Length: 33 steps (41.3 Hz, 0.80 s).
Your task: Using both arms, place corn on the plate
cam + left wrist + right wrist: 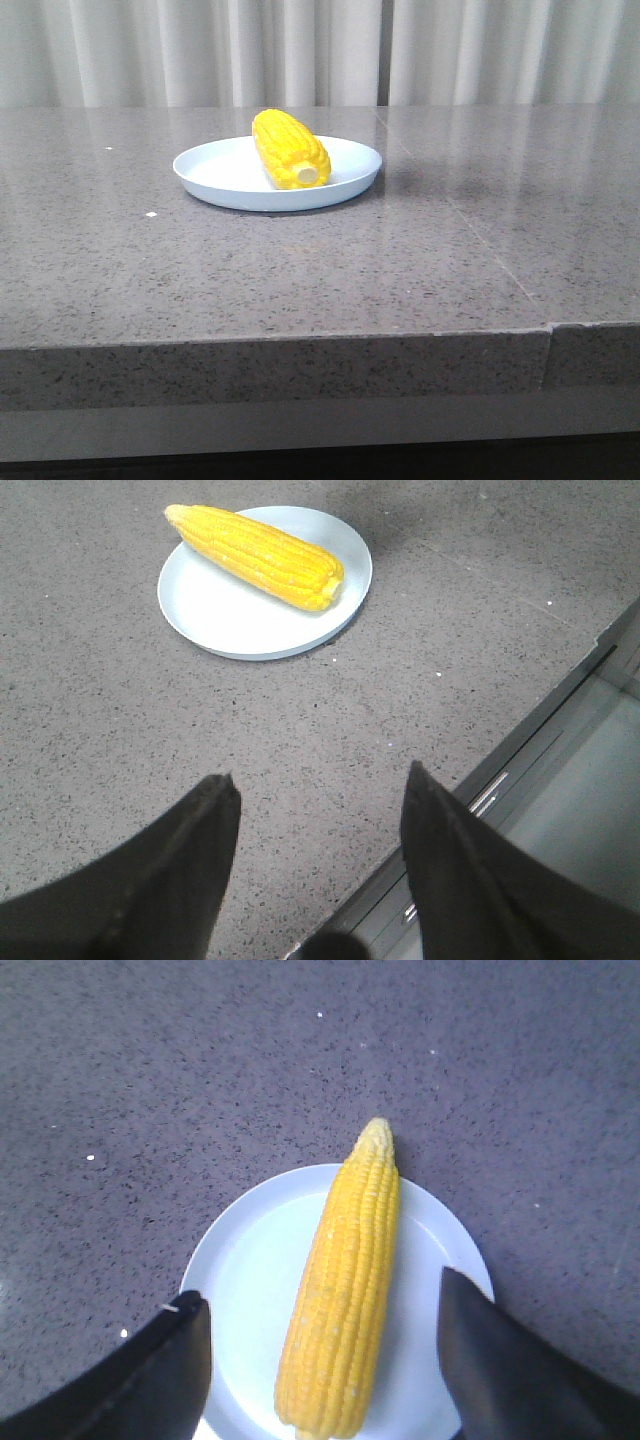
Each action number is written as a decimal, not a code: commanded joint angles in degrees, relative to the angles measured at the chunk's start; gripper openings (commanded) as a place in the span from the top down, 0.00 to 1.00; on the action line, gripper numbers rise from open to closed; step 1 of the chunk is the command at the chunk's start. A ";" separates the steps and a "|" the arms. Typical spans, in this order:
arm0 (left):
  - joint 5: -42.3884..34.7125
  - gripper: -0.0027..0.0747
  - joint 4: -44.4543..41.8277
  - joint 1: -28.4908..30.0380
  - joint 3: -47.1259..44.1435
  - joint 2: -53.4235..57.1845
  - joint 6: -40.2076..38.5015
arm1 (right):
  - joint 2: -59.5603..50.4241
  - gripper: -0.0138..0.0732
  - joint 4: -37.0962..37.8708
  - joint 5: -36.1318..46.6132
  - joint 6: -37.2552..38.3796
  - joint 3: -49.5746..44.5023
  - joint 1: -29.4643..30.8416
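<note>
Grey speckled stone counter (300, 270), polished, with a seam running across its right half and a square front edge.

Item 1: round, shallow, pale blue-white plate (215, 175) with a low raised rim, standing on the counter left of centre and toward the back in the front view.

Item 2: bright yellow tapered cob of corn (288, 148), rows of kernels, lying flat on the plate. Its pale round stub end faces the front camera; its narrow tip points toward the back and reaches just over the far rim. The cob lies across the middle of the plate, shorter than the plate is wide.

Item 3: my left claw (318, 792), dark fingers spread wide apart, nothing between them. It sits over bare counter near the counter's edge, well apart from the plate (220, 615) and corn (260, 555).

Item 4: my right claw (322, 1320), fingers likewise spread wide, holding nothing. It hangs above the plate (255, 1260), one finger to each side of the corn (350, 1290), not touching it.

Backdrop: pale pleated curtain (200, 50) behind the counter.
</note>
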<state>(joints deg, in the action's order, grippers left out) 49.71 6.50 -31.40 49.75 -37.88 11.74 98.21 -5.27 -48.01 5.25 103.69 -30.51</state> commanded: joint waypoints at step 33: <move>-3.48 0.49 0.43 -0.33 1.57 0.01 -0.58 | -54.18 0.26 5.81 3.88 -5.77 -46.82 0.02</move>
<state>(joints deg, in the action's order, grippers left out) 49.71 6.50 -31.40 49.75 -37.88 11.74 48.97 -0.91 -47.00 0.00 58.43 -30.51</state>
